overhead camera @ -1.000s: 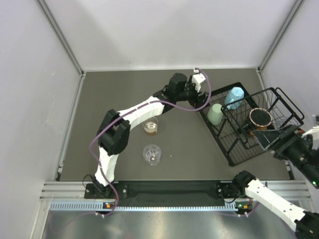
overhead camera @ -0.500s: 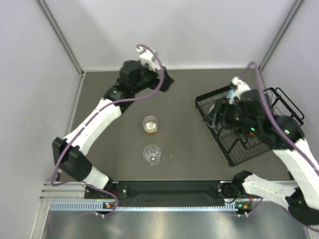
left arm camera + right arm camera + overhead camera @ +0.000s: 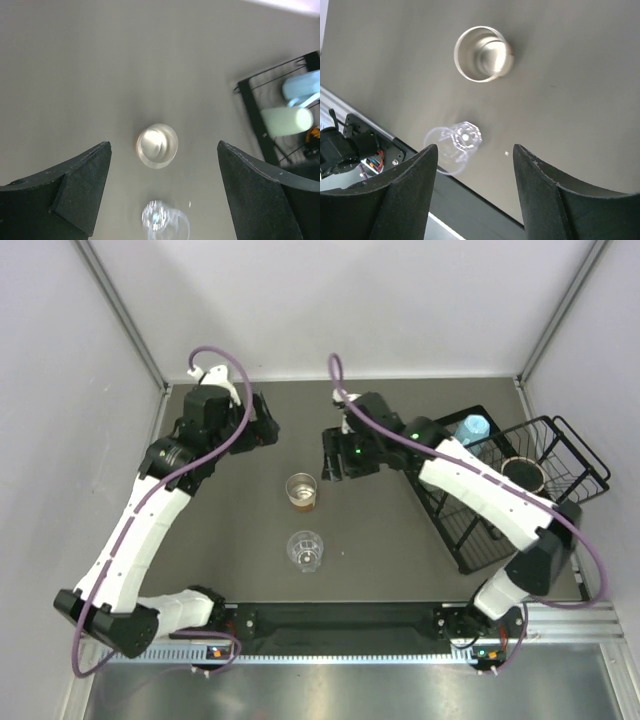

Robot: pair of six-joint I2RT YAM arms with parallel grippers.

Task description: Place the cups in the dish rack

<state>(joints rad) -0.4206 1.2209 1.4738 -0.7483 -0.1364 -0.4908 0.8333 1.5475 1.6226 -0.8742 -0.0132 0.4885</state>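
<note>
Two cups stand on the dark table: a clear amber-tinted glass [image 3: 301,491] [image 3: 157,145] [image 3: 482,54] and, nearer the arms, a clear ribbed cup [image 3: 305,550] [image 3: 162,220] [image 3: 455,145]. The black wire dish rack [image 3: 470,540] [image 3: 250,100] at the right holds a light blue mug [image 3: 471,430] [image 3: 302,85], a mint green tumbler [image 3: 286,120] and a dark mug [image 3: 522,475]. My left gripper [image 3: 255,428] [image 3: 164,150] hovers open and empty, far-left of the amber glass. My right gripper [image 3: 332,455] [image 3: 475,150] hangs open and empty just right of that glass.
Grey walls close in the table on three sides. The right arm stretches from the near right corner across the rack's left end, hiding the tumbler in the top view. A black rail [image 3: 470,200] runs along the table's near edge.
The left gripper has swung from beside the rack to the far left. The right arm has come from the rack's right side across to the middle, by the amber glass.
</note>
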